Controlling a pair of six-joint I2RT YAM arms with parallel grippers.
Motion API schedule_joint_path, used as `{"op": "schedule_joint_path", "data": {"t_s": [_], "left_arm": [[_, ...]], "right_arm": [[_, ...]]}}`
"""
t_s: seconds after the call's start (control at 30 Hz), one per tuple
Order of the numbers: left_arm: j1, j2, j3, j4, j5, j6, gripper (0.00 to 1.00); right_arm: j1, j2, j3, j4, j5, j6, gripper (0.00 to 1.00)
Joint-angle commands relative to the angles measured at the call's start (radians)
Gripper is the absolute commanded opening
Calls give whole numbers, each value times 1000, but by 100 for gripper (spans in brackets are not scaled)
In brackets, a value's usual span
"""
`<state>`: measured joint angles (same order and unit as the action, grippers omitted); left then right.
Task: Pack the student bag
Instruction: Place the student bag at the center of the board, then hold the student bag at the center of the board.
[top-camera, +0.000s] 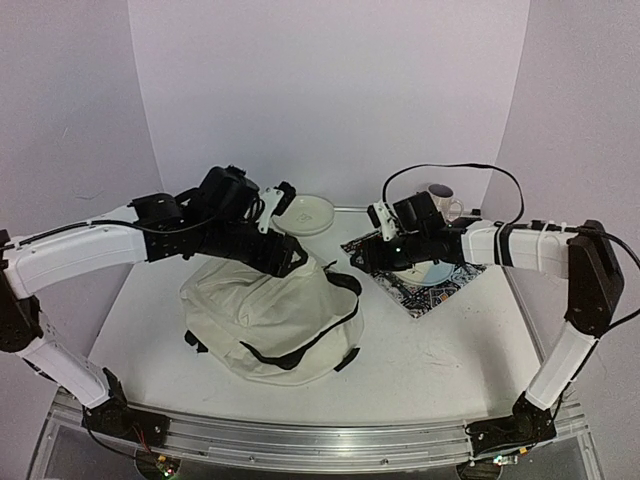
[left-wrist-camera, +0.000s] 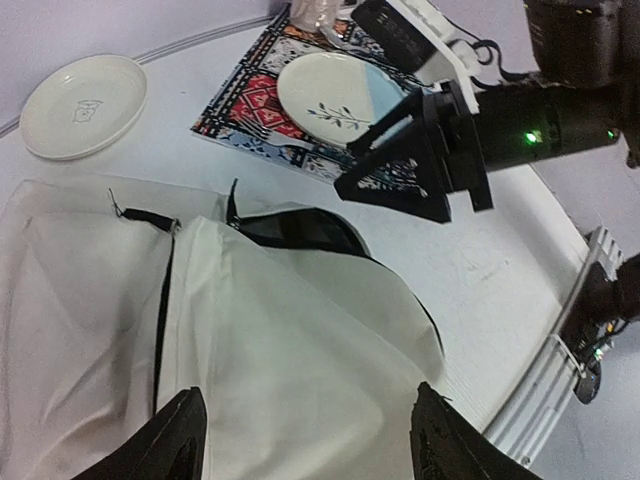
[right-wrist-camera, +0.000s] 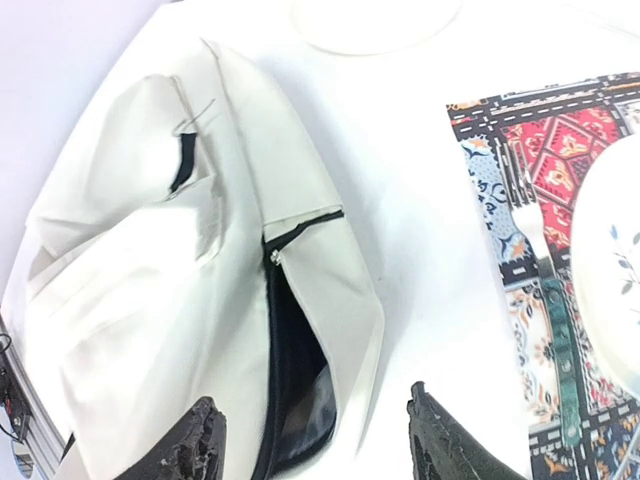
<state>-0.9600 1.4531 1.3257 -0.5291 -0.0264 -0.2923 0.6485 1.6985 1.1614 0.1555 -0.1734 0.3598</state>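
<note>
two sets of jaws are seen spread and empty, the left jaws above the student bag (top-camera: 270, 315), the right jaws just beside it. the bag is slumped centre-left on the counter (top-camera: 430, 350); its unzipped interior is too dark to be read. in the right wrist view the plate (right-wrist-camera: 612, 260) on the placemat (right-wrist-camera: 520, 160) is cut off at the right edge.

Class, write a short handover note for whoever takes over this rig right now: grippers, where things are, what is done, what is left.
Left gripper: open, empty, above the student bag.
Right gripper: open, empty, over the bag's zip.
Bag lies on the table, zip partly open; contents cannot be told.
Outside it: plate and fork on the placemat, mug behind them, small dish beyond the bag.
Done: zip opened. Left, probably: pack these, close the zip.
</note>
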Motion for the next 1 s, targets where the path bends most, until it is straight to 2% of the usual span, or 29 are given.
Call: {"op": "schedule_joint_path", "data": {"t_s": [0.0, 0.13, 0.43, 0.6, 0.97], "left_arm": [[39, 157, 107, 10, -95, 40, 72], [55, 273, 186, -20, -195, 65, 73], [83, 416, 263, -29, -272, 122, 72], [90, 447, 252, -43, -300, 128, 67], [92, 445, 206, -43, -285, 116, 63]], "right_arm": [[-2, 86, 98, -8, -69, -31, 62], [-9, 172, 165, -7, -89, 5, 61], [-16, 347, 262, 70, -145, 174, 62], [-16, 415, 305, 111, -178, 228, 62], [-16, 527, 420, 166, -271, 290, 58]]}}
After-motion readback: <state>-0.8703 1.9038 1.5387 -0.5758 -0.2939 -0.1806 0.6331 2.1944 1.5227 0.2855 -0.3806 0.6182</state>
